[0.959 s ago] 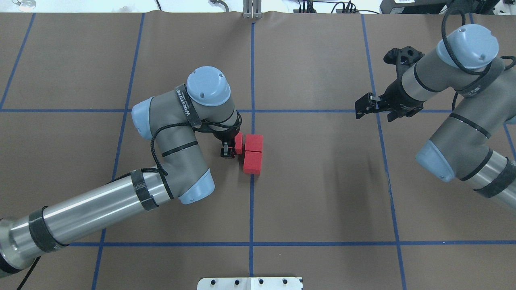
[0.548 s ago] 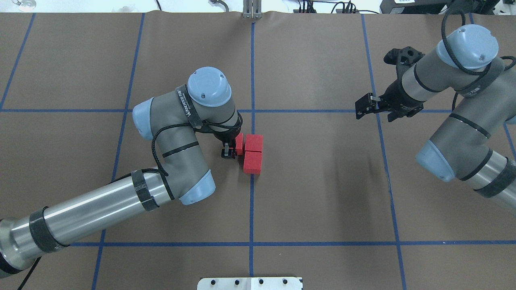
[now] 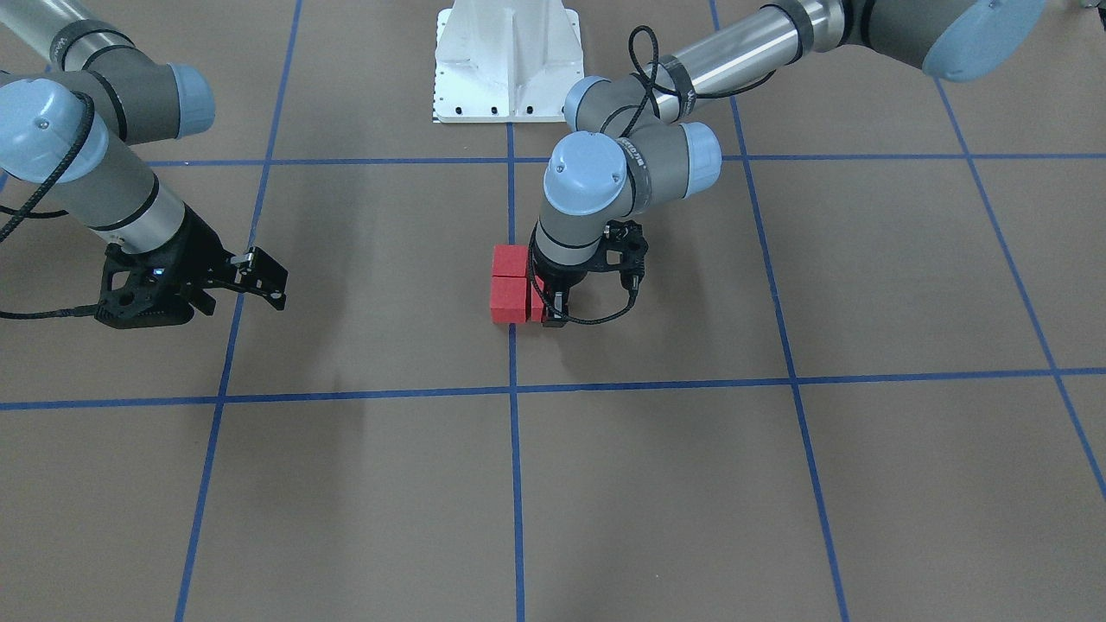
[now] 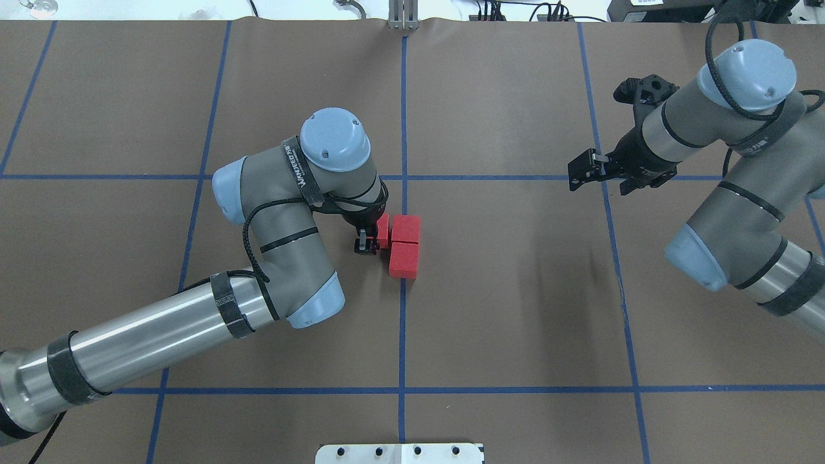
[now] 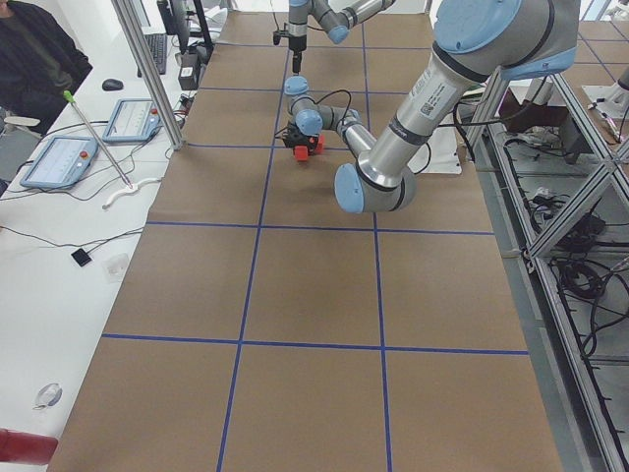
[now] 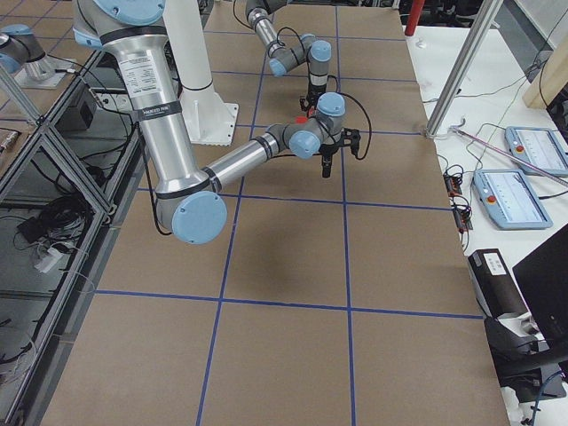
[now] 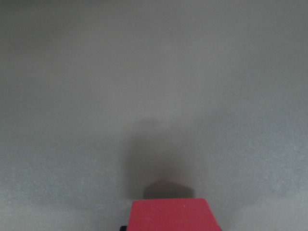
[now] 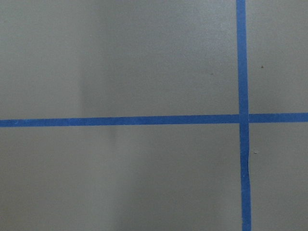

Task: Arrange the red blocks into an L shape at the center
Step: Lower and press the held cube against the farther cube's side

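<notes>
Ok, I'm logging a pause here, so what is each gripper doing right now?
Left gripper: jaws closed on a red block.
Right gripper: jaws open, holding nothing.

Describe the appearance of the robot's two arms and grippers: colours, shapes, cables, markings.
The left arm and right arm match: silver tubes, grey joint housings with pale blue rounded caps, black bands, and a black cable looped at each wrist. White lettering marks a black strap on the left arm. The left gripper and right gripper are black with short fingers.
</notes>
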